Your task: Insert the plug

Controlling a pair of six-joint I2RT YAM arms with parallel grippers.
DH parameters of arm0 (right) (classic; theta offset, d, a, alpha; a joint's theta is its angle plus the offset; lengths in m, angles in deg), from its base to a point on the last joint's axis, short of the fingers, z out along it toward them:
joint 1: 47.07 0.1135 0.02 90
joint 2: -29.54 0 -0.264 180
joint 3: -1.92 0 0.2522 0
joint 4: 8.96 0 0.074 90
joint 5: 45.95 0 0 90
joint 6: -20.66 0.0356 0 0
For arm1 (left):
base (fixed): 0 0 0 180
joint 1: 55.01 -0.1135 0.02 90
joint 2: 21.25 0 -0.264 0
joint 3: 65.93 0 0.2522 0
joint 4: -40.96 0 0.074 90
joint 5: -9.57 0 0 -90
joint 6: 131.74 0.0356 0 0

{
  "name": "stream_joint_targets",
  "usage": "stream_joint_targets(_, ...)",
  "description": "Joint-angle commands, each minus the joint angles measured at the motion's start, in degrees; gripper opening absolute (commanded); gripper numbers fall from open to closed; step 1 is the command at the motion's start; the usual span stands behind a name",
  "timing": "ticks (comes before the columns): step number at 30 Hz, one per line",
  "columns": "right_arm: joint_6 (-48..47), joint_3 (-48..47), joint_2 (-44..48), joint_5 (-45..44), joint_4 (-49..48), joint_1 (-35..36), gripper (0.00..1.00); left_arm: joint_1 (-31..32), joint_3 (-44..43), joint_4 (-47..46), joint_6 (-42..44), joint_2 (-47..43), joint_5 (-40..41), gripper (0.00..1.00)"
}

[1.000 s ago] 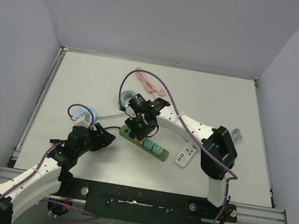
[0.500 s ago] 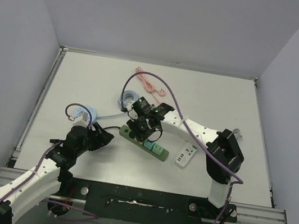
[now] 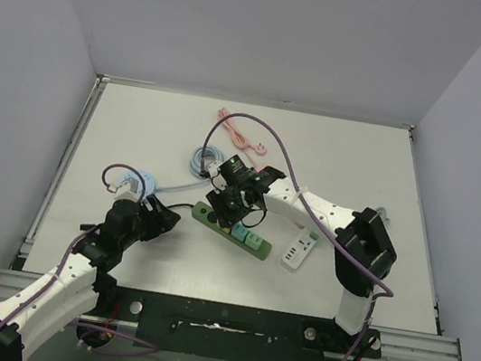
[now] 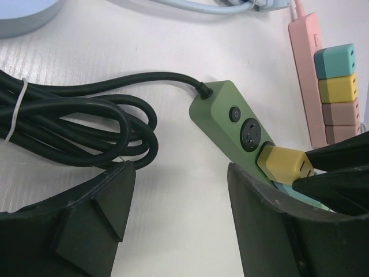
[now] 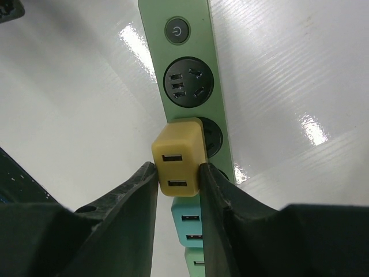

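Two claws meet at the green power strip (image 5: 187,86) on the worktop (image 3: 140,119). The right claw (image 5: 179,173) pinches the yellow plug (image 5: 177,154), which sits over the strip's second round socket. The left claw (image 4: 179,193) is spread, low beside the strip's switch end and the coiled black cord (image 4: 75,121).

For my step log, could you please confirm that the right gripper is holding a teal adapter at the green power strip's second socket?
Not quite: the adapter held by the right gripper is yellow, not teal. The right wrist view shows it at the green power strip's second socket.
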Motion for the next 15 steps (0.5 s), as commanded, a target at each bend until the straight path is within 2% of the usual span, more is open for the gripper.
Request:
stream_joint_targets(1, 5.13, -3.36, 0.22, -6.05, 5.27, 0.29, 0.28, -0.78, -4.54, -0.81, 1.32, 0.21, -0.42, 0.64)
stream_joint_targets(2, 6.08, -5.35, 1.77, -7.34, 4.76, 0.32, 0.39, -0.89, -4.98, -0.7, 1.6, 0.5, -0.3, 0.64)
stream_joint_targets(3, 7.02, -6.33, 3.05, -8.16, 4.05, 0.3, 0.46, -0.99, -5.57, -0.45, 1.82, 0.76, -0.36, 0.64)
stream_joint_targets(5, 8.61, -6.87, 5.41, -9.55, 1.37, 0.19, 0.54, -1.09, -6.87, 0.17, 2.4, 1.55, -0.33, 0.64)
stream_joint_targets(11, 14.88, -0.52, 10.68, -15.06, -9.2, -1.85, 0.58, -1.36, -9.74, 1.52, 3.69, 3.19, 0.06, 0.66)
stream_joint_targets(15, 20.01, 2.76, 11.01, -20.0, -10.8, -3.72, 0.58, -1.6, -10.86, 1.71, 5.38, 4.22, -0.12, 0.67)
